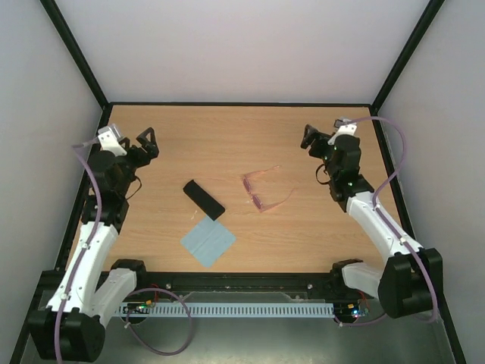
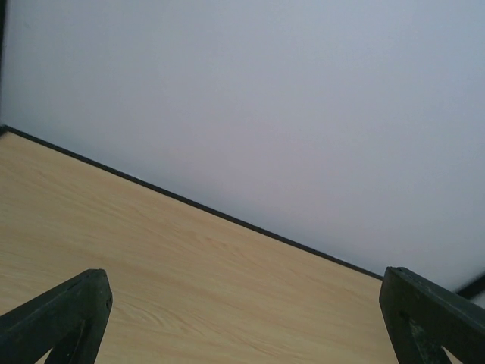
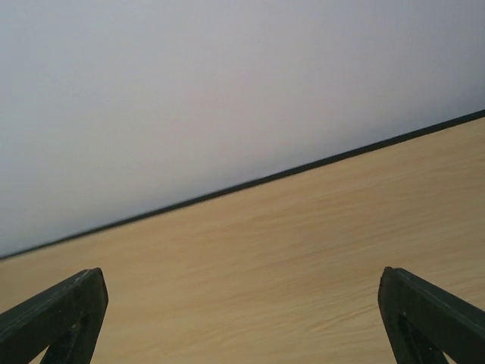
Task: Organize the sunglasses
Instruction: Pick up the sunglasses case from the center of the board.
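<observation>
Nothing can be read in any of the views. The sunglasses (image 1: 261,191), the black case (image 1: 204,199) and the light blue cloth (image 1: 208,243) lying on the surface (image 1: 227,136) show no legible text, label, brand, number or sign. The two wrist views show only bare wood grain and a plain wall.

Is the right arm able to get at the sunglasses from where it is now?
Probably yes. The right claw is open and empty, and only bare table lies between it and the sunglasses; the black case lies on their other side.
</observation>
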